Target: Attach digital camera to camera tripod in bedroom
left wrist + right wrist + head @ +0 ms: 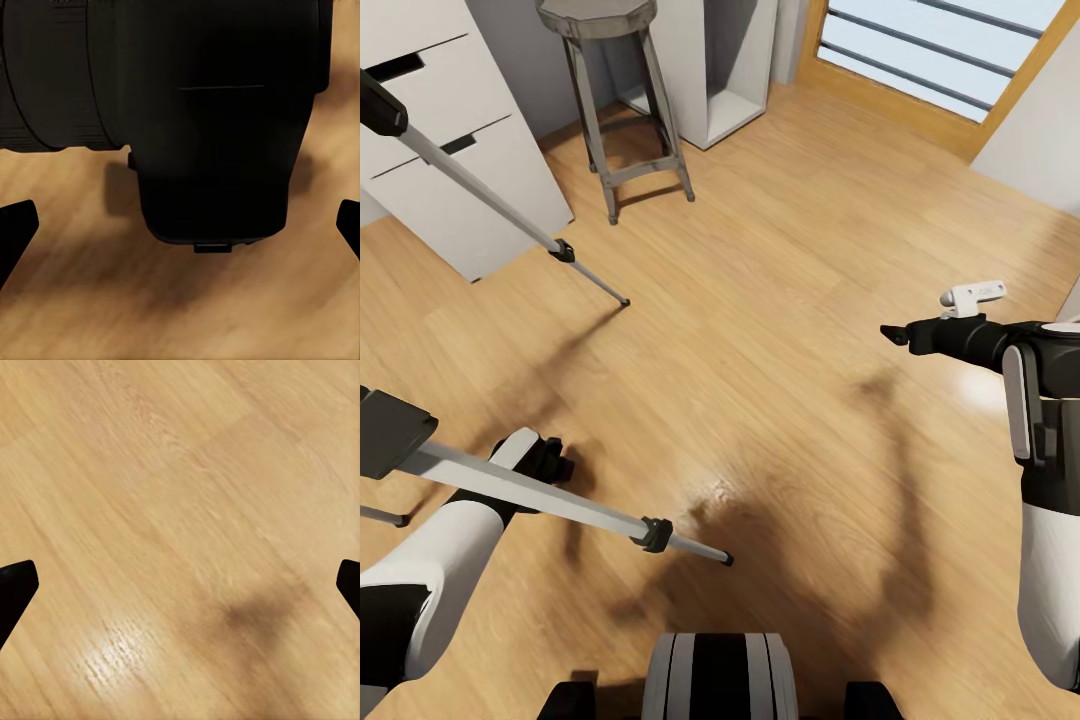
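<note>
The camera tripod stands at the left of the head view. One silver-grey leg [480, 190] runs down to a black foot [625, 300]. A second leg [560, 500] crosses in front of my left arm. My left gripper [548, 460] hangs low behind that leg and is open. In the left wrist view its fingertips [16, 225] sit wide apart. A bulky black body with a ridged cylinder [217, 112] looms just beyond them. It is the digital camera. My right gripper [895, 335] is open over bare floor [180, 510].
A round grey stool [625, 110] stands at the back, between a white drawer unit [450, 150] and a white cabinet [730, 70]. A wood-framed window [930, 50] is at the top right. Light wood floor [790, 250] spreads across the middle.
</note>
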Available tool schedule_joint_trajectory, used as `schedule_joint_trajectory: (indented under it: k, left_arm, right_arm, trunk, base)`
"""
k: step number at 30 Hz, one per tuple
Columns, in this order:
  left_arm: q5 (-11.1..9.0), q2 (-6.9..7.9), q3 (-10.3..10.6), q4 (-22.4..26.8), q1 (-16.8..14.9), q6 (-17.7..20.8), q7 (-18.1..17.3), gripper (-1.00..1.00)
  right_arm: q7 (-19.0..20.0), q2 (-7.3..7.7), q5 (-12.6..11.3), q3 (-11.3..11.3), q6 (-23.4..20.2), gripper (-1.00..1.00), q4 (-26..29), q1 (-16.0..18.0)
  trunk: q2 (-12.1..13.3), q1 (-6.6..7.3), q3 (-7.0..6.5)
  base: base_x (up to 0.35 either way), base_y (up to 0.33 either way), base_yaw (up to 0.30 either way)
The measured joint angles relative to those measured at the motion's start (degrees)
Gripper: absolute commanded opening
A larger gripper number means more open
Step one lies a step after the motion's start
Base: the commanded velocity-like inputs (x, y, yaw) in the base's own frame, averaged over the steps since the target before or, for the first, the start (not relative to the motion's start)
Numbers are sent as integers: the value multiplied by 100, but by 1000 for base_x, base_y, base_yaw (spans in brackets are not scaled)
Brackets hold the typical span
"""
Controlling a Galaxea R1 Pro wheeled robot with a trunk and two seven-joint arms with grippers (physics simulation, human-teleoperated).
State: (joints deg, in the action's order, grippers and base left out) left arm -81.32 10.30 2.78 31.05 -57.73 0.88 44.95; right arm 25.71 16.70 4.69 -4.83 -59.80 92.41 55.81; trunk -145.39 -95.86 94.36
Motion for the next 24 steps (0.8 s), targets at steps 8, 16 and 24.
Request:
schedule_joint_trajectory:
  k: [8, 16, 24]
  left_arm:
    - [1, -5, 4, 1, 0, -31, 1, 100]
    - [4, -7, 1, -1, 0, -45, 1, 100]
    - [5, -13, 3, 1, 0, -62, 46, 100]
  right_arm:
    - [2, 0, 0, -8, 0, 100, 0, -3]
    - [0, 0, 0, -13, 0, 100, 0, -3]
    - [1, 0, 0, -17, 0, 100, 0, -3]
  trunk:
    - [-5, -11, 88]
    - [-13, -26, 222]
    - [-13, -26, 222]
  base:
    - [0, 0, 0]
    - [0, 0, 0]
    - [0, 0, 0]
